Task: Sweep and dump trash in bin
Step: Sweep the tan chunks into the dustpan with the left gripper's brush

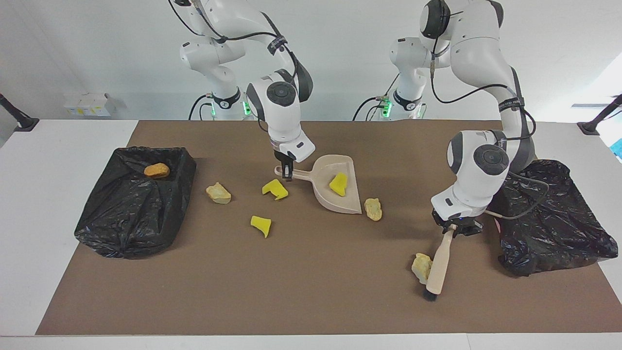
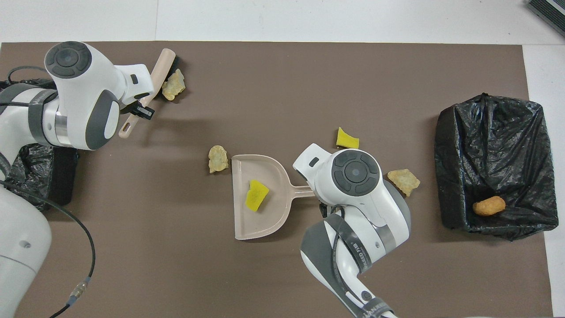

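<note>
— What do you hold now, and what can you not see?

— My left gripper [image 1: 454,232] is pinched on the handle of the brush [image 1: 440,265]. The brush slopes down, and its bristle end touches the brown mat [image 1: 311,291] at the edge farthest from me, with one tan foam lump [image 1: 421,267] pressed against its side. From overhead, my own wrist covers the place where my fingers meet the handle. My right gripper [image 1: 287,173] is closed on the handle of the beige dustpan [image 1: 335,197]; from overhead my forearm hides that grip fully.

— Where is the trash?

— One yellow sponge wedge [image 1: 338,184] lies in the dustpan. A second tan lump [image 1: 373,209] lies just beside the pan's open lip. Two yellow wedges [image 1: 275,189] [image 1: 261,225] and a third tan lump [image 1: 218,193] lie on the mat toward the right arm's end. An orange-beige lump [image 1: 157,170] is already in the black-lined bin [image 1: 131,209] there. Another black bag [image 1: 559,218] sits at the left arm's end, partly hidden by my left arm; I cannot tell what is inside.
</note>
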`<state>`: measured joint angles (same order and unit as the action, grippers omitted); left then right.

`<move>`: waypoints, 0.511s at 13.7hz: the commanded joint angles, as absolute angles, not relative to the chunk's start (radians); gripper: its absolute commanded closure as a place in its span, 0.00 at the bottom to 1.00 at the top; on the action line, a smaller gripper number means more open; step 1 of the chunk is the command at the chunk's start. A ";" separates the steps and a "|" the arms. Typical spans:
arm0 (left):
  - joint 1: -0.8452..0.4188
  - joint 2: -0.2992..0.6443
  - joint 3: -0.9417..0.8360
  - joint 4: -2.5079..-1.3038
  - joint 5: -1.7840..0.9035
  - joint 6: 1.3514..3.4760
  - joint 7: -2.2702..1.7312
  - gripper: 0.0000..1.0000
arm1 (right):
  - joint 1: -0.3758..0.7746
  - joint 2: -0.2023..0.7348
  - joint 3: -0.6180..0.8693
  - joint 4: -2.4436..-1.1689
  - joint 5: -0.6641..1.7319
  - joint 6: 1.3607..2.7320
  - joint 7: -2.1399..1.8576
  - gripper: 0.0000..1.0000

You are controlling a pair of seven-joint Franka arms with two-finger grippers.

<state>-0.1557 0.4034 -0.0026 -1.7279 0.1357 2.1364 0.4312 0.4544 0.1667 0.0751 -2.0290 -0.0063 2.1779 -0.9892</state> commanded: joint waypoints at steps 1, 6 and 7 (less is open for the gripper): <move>-0.205 0.246 0.008 -1.938 0.127 2.105 0.472 1.00 | 0.460 0.173 0.080 -2.017 -0.021 2.174 -0.849 1.00; -0.333 0.118 0.005 -2.137 0.124 2.094 0.349 1.00 | 0.476 0.170 0.080 -2.020 -0.020 2.174 -0.822 1.00; -0.362 0.100 0.005 -2.167 0.124 2.094 0.319 1.00 | 0.476 0.170 0.080 -2.022 -0.020 2.174 -0.821 1.00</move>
<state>-0.3066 0.1664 -0.0094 -2.0712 0.1333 2.1007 0.3654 0.4775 0.1666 0.0781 -2.0287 -0.0063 2.1768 -0.8538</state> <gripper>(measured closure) 0.740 0.678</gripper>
